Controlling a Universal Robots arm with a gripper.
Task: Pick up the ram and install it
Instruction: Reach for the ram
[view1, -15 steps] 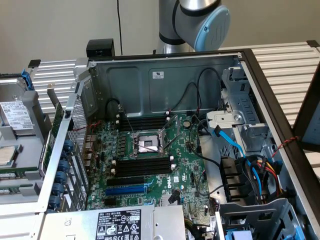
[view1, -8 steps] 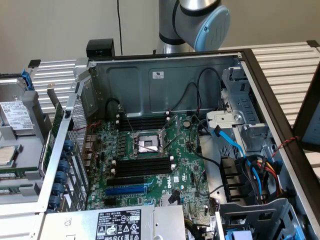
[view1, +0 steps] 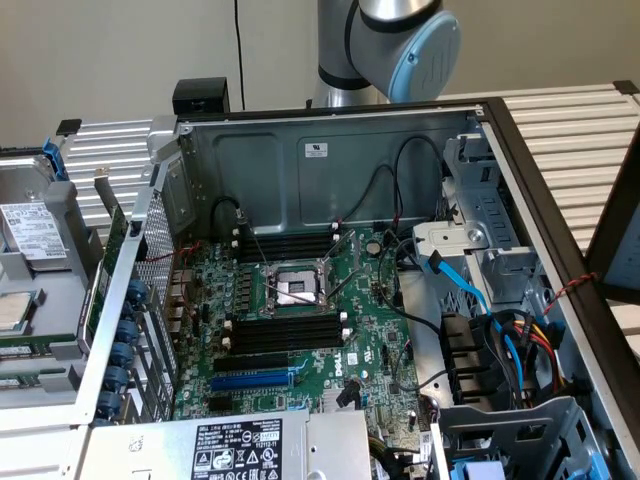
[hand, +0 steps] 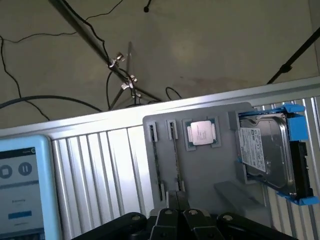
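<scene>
Grey tray (hand: 225, 175) holding the ram (hand: 176, 155) on edge beside a processor (hand: 201, 133); gripper (hand: 173, 196), fingers together and empty, well above the ram.

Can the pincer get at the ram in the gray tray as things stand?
Probably yes. The ram stands on edge in a slot of the gray tray with nothing over it, and the pincer hangs well above it, though shut.

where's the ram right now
In the wrist view, the ram stands on edge in a slot of the grey tray, beside the cpu, with the gripper well above it.
</scene>
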